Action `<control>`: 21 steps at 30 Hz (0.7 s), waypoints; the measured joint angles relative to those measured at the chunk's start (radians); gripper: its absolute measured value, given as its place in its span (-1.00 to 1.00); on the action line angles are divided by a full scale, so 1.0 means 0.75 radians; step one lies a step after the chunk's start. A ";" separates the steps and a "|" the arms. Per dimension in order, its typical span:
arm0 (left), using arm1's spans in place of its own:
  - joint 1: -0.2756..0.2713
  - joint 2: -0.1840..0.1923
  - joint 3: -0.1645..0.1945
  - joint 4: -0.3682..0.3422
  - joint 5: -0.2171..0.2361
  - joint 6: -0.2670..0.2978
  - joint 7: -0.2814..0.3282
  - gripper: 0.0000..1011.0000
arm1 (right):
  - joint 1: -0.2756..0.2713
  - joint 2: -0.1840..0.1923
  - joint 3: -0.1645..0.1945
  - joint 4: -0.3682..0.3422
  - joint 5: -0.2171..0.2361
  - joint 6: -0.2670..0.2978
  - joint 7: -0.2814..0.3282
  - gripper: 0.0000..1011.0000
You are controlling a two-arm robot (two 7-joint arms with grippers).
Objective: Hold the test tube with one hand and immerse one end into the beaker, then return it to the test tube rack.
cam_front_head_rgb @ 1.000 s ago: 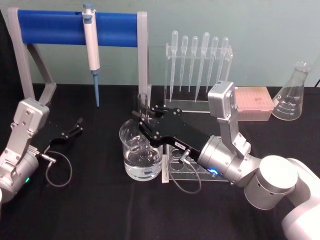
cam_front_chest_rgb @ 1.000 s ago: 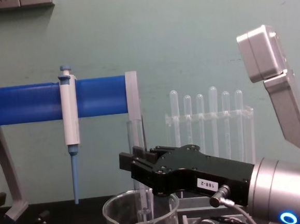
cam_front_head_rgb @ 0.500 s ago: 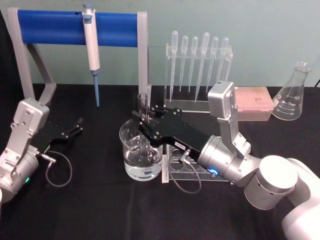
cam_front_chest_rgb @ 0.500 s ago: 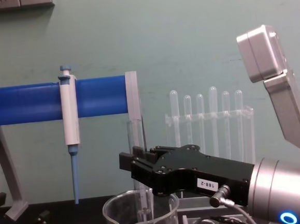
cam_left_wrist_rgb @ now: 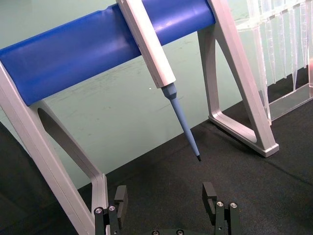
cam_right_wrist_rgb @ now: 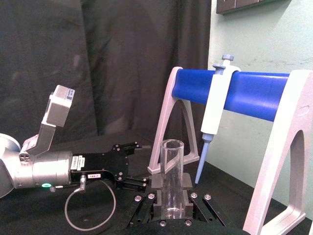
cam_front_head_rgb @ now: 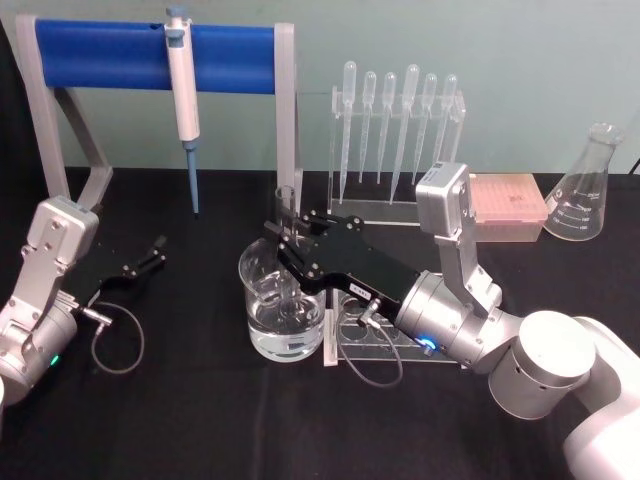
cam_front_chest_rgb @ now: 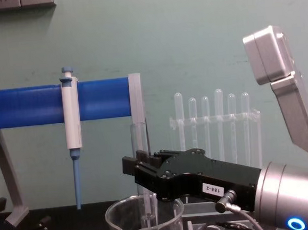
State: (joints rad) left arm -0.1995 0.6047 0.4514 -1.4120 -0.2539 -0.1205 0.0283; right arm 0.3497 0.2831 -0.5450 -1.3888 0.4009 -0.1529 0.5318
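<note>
My right gripper (cam_front_head_rgb: pixel 284 238) is shut on the test tube (cam_front_head_rgb: pixel 286 207), a clear glass tube held upright over the beaker (cam_front_head_rgb: pixel 283 312). The tube's open rim stands above the black fingers (cam_front_chest_rgb: pixel 130 165). Its lower end reaches down inside the beaker (cam_front_chest_rgb: pixel 120 224), which holds water; I cannot tell whether it touches the water. In the right wrist view the test tube (cam_right_wrist_rgb: pixel 171 172) stands clamped between the pads (cam_right_wrist_rgb: pixel 157 205). My left gripper (cam_front_head_rgb: pixel 150 256) hangs open above the black table at the left, apart from both; its open fingers (cam_left_wrist_rgb: pixel 211 195) hold nothing.
A blue bar stand (cam_front_head_rgb: pixel 120 45) carrying a white-and-blue pipettor (cam_front_head_rgb: pixel 183 95) stands behind the beaker. A rack of plastic pipettes (cam_front_head_rgb: pixel 395 130), a pink tip box (cam_front_head_rgb: pixel 508 205) and a flask (cam_front_head_rgb: pixel 587 190) stand at the back right. A clear tube rack (cam_front_head_rgb: pixel 350 345) sits just right of the beaker.
</note>
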 joint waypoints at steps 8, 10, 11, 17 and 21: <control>0.000 0.000 0.000 0.000 0.000 0.000 0.000 0.98 | 0.000 0.000 0.000 0.000 0.000 0.000 0.000 -0.55; 0.000 0.000 0.000 0.000 0.000 0.000 0.000 0.98 | 0.000 0.000 0.000 0.000 0.000 0.000 0.000 -0.55; 0.000 0.000 0.000 0.000 0.000 0.000 0.000 0.98 | 0.000 0.000 0.000 0.000 0.000 0.000 0.000 -0.55; 0.000 0.000 0.000 0.000 0.000 0.000 0.000 0.98 | 0.000 0.000 0.000 0.000 0.000 0.000 0.000 -0.55; 0.000 0.000 0.000 0.000 0.000 0.000 0.000 0.98 | -0.005 0.000 0.011 -0.020 0.002 0.007 0.000 -0.55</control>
State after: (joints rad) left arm -0.1995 0.6047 0.4514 -1.4120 -0.2539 -0.1205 0.0283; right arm 0.3461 0.2831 -0.5370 -1.4041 0.4023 -0.1476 0.5317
